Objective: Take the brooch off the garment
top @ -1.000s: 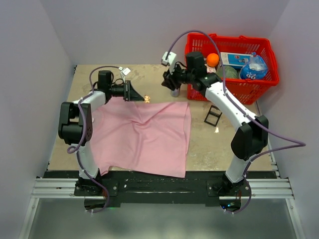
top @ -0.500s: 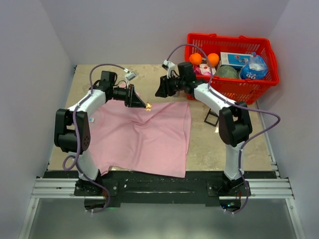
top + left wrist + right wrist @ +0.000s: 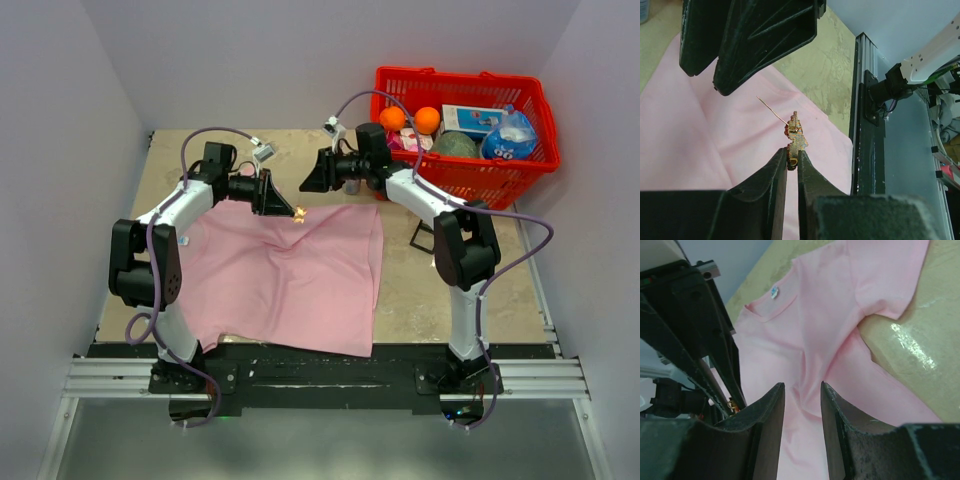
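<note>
Your left gripper [image 3: 792,156] still pinches the golden brooch [image 3: 796,136] (its pin bared) just above the far edge of the pink garment [image 3: 290,280]. Your right gripper [image 3: 310,184], fingers parted and empty, has slid leftward, nearer it.

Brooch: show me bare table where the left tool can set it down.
Bare tabletop lies right of the garment, nearer than the black frame, and along the far edge behind the left tool holding the brooch. It is crowded by the red basket, where the right tool reaches across.
</note>
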Robot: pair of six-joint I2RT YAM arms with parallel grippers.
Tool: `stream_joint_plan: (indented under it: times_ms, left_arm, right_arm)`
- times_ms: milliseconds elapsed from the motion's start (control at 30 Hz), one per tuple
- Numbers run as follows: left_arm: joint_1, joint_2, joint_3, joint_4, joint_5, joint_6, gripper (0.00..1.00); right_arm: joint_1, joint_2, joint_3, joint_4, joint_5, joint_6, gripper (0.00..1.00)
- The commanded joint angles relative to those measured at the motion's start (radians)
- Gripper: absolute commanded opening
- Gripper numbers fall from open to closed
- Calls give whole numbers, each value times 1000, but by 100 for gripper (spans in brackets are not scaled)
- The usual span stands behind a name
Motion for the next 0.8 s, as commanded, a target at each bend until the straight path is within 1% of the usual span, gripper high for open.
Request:
stream_joint_plan:
  times_ms: [0, 167, 333, 467, 533, 667, 767]
  left_arm:
    - [-6, -2, 11, 39, 31, -7, 0]
    - [-9, 16, 21, 69, 29, -47, 0]
    - [-14, 19, 23, 73, 26, -48, 0]
    - [-18, 9, 29, 73, 49, -48, 0]
    - [-20, 4, 29, 79, 52, -53, 0]
    - [-20, -2, 29, 89, 42, -55, 0]
    - [-20, 2, 23, 121, 33, -88, 0]
  right_arm:
    - [5, -21, 8, 94, -90, 46, 39]
    - [3, -24, 7, 105, -110, 43, 39]
    - [2, -32, -1, 99, -113, 35, 38]
    - [2, -44, -15, 50, 12, 4, 37]
    - [3, -37, -16, 32, 33, -14, 36]
    - [3, -26, -15, 31, 2, -16, 36]
    - [3, -28, -9, 45, -45, -8, 36]
